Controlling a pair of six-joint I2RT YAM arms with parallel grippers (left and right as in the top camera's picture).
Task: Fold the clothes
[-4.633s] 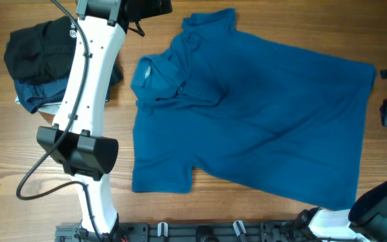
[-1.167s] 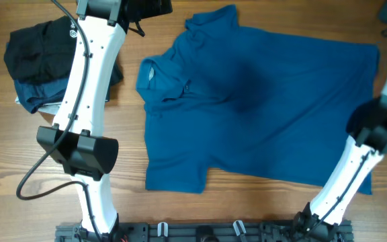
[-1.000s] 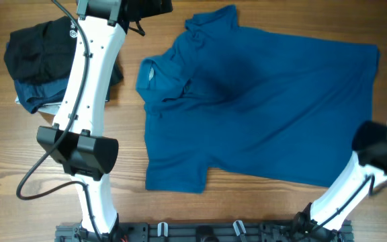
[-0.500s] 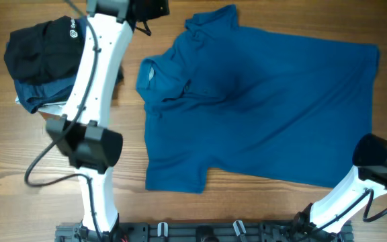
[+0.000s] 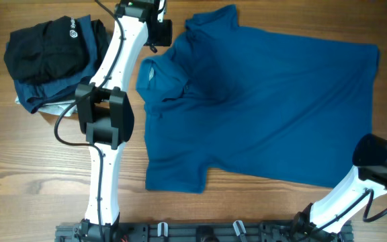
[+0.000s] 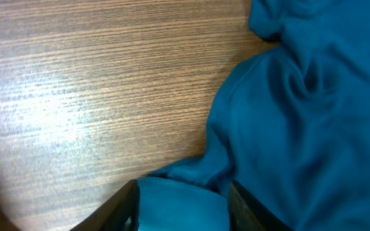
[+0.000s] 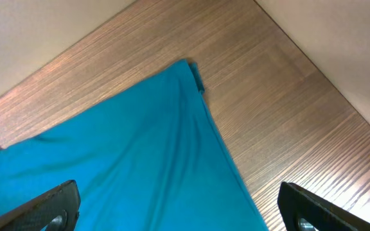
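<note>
The clothes [image 5: 261, 107], a blue polo shirt, lie spread on the wooden table with the collar at the left. My left gripper [image 5: 161, 32] sits at the shirt's far-left edge, just above the collar. In the left wrist view its jaws [image 6: 182, 208] stand partly apart, so it is open, and a fold of the blue fabric [image 6: 300, 128] fills the gap between them. My right gripper [image 7: 178, 215] is wide open, hovering above the shirt's far-right corner [image 7: 121, 160] with nothing held. It is barely visible in the overhead view.
A black garment with a white logo [image 5: 46, 50] tops a pile of folded garments [image 5: 39, 94] at the far left. The left arm's elbow [image 5: 103, 117] hangs beside the shirt. The right arm [image 5: 381, 161] stands at the right edge. The table edge [image 7: 313, 58] runs just beyond the shirt's corner.
The left arm has swung right, and its gripper has come from the top edge down to just above the collar. The right arm has withdrawn toward the right edge. The shirt has shifted a little.
</note>
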